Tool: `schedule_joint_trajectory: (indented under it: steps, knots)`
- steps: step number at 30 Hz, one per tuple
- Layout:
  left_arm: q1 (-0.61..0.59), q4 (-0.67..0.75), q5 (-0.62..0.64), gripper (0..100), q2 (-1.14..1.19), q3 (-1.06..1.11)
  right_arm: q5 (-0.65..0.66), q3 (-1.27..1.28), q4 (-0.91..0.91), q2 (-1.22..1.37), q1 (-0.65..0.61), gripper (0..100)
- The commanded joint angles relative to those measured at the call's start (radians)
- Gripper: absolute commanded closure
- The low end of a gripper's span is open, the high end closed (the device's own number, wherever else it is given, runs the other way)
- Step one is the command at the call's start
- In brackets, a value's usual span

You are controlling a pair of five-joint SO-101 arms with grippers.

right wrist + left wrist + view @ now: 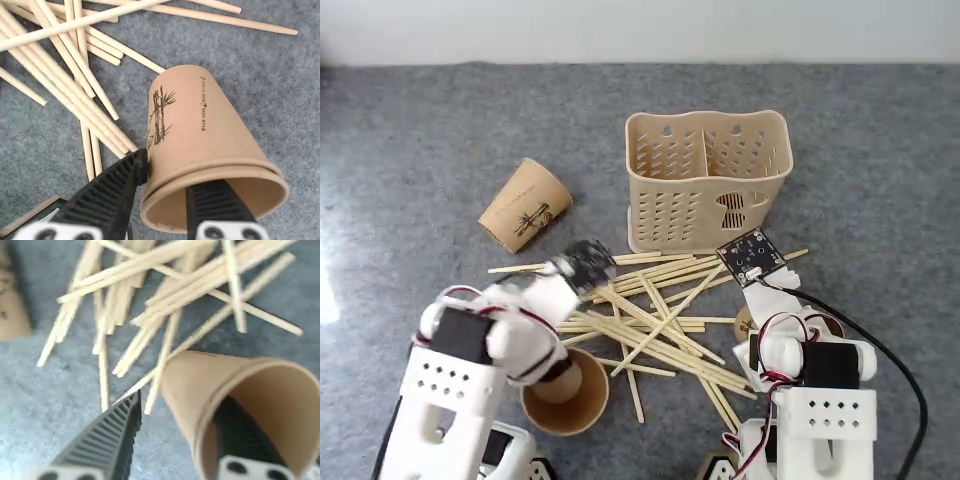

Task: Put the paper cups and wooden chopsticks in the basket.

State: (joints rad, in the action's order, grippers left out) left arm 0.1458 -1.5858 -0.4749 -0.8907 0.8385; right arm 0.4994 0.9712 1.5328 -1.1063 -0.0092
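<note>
Though astride cup walls alike, left fingers (112, 442) slack, right fingers (112, 192) closer together; four paper cups (525, 207) (588, 402) (200, 125), one basket (705, 205), uncounted chopsticks (660, 322).

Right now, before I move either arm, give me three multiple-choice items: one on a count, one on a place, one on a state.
1. How many compartments does the basket have?
A) one B) two C) four
2. Where are the chopsticks?
A) in the basket B) standing upright C) scattered on the table
3. The left claw is:
A) shut on a chopstick B) open above the basket C) open, one finger inside a paper cup

Answers:
1 B: a single divider splits it.
2 C: they lie crisscrossed in front of the basket.
3 C: the other finger stands outside, off the cup's wall.
</note>
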Motion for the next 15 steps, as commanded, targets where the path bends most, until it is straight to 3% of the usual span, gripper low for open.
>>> schedule_joint_trajectory:
  steps: [1,15]
  knots:
    - [-0.109,0.061,0.017,73,-0.020,-0.039,-0.003,-0.006,0.004,-0.010,0.012,88.5]
    - [-0.255,0.066,0.026,73,-0.020,-0.225,-0.003,-0.006,0.004,-0.010,0.007,88.5]
